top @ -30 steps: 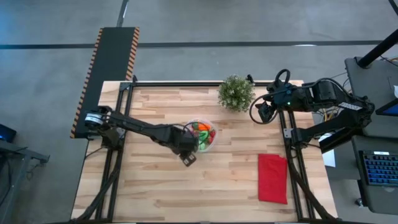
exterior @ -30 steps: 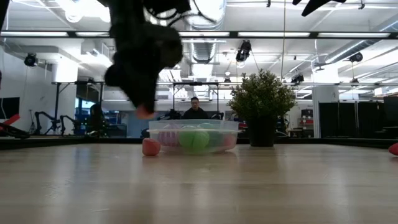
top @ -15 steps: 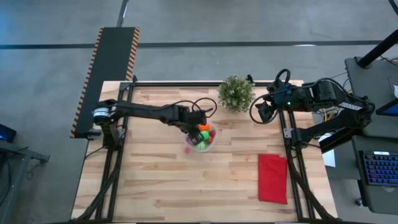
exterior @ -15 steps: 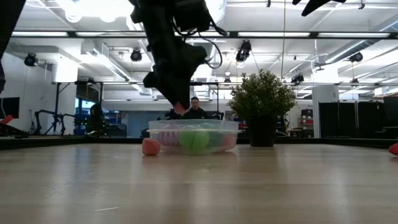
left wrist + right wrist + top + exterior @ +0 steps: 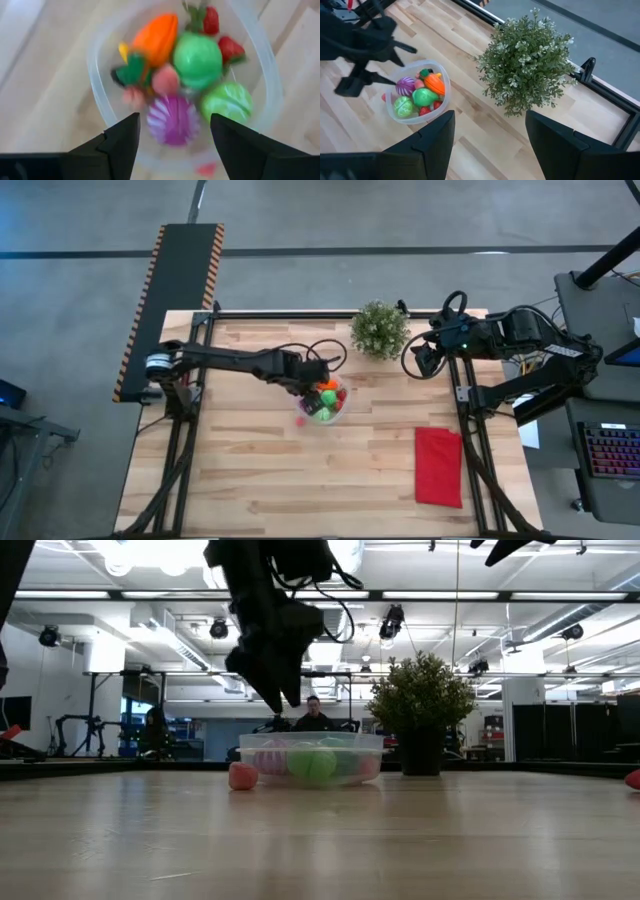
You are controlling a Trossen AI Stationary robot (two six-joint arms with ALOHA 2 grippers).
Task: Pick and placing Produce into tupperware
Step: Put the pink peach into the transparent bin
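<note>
The tupperware (image 5: 334,414) is a clear round bowl standing mid-table. It holds several pieces of produce (image 5: 197,57): an orange one, green ones, a purple one, red strawberries and pink ones. One more pink piece (image 5: 242,776) lies on the table against the bowl's near-left side. My left gripper (image 5: 175,120) hangs open above the bowl, fingers pointing down, with nothing between them; the low view also shows this left gripper (image 5: 284,698) clear of the rim. My right gripper (image 5: 490,115) waits open at the far right, beside the potted plant.
A bushy potted plant (image 5: 379,328) stands at the far edge, right of the bowl. A flat red cloth (image 5: 438,467) lies near the right front. Bare wood stretches along the near side and the left. A person shows in the room behind the table (image 5: 314,716).
My left gripper has risen from the bowl's near-left side and gone toward the far edge, ending over the bowl. The small pink piece it carried at its fingertips is no longer there: it has let go over the bowl. The right arm kept still.
</note>
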